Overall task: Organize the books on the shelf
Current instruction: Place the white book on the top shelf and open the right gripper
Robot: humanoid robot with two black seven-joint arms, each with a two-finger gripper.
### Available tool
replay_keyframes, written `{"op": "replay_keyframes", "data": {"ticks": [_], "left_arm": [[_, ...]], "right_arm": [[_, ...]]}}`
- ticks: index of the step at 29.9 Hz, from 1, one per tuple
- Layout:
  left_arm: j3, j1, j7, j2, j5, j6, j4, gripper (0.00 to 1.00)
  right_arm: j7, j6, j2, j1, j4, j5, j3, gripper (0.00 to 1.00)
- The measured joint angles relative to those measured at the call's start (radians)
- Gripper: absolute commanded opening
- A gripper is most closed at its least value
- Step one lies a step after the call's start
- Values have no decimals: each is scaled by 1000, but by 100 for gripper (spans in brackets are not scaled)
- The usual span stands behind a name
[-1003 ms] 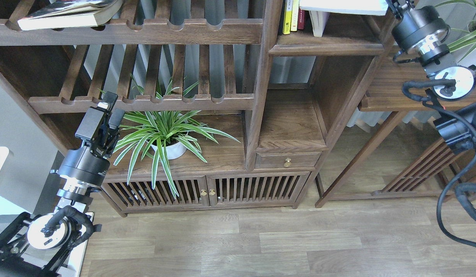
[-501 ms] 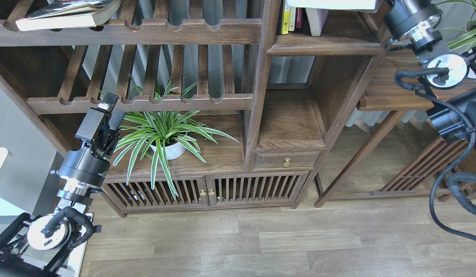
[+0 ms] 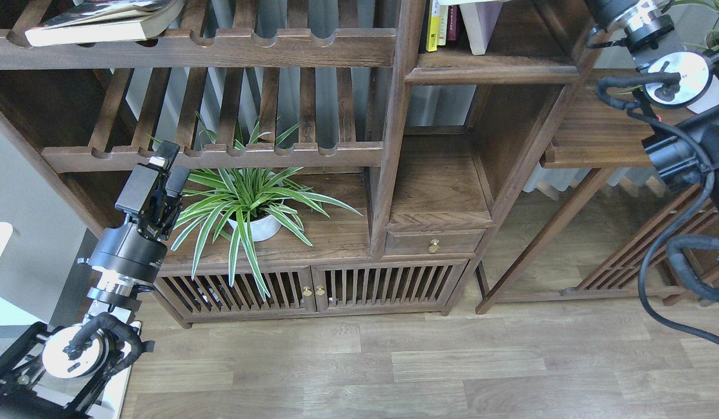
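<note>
The shelf is the dark wooden cubby at the top, with a flat floor [image 3: 528, 55] and a thick front edge. A pale lavender book [image 3: 480, 26] stands in it, leaning against slim yellow and red spines [image 3: 438, 23]. A dark pictured book [image 3: 98, 20] lies flat on the slatted rack at top left. The book with blue characters is out of view. My left gripper [image 3: 162, 169] points up in front of the lower slatted rack, open and empty. Only the wrist [image 3: 639, 20] of my right arm shows at the top right; its gripper is above the frame.
A potted spider plant [image 3: 249, 212] stands on the cabinet top just right of my left gripper. A small drawer [image 3: 434, 242] and slatted doors [image 3: 313, 285] are below. A side table [image 3: 598, 139] stands at right under my right arm. Cables hang at the far right.
My right arm has risen, taking its gripper and the flat white book it held out of the top of the view. My left arm has not moved.
</note>
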Motion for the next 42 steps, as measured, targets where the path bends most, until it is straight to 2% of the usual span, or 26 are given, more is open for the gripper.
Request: {"op": "replay_keyframes", "data": {"ticks": [9,24,34,42], "left_arm": [[4,0,0,-2,0,0,0,85],[3,-3,0,1,-1,0,-3,84],[0,-13,0,-3,-2,0,-7,83],[-16,-23,0,0,-2,0,-2,83]], "right_arm": [[5,0,2,97,-81,-5,9,99],[5,0,48,145,-31,-2,7,99],[2,0,16,33,166,1,7,99],[4,0,-80,-115,362,4,35,99]]}}
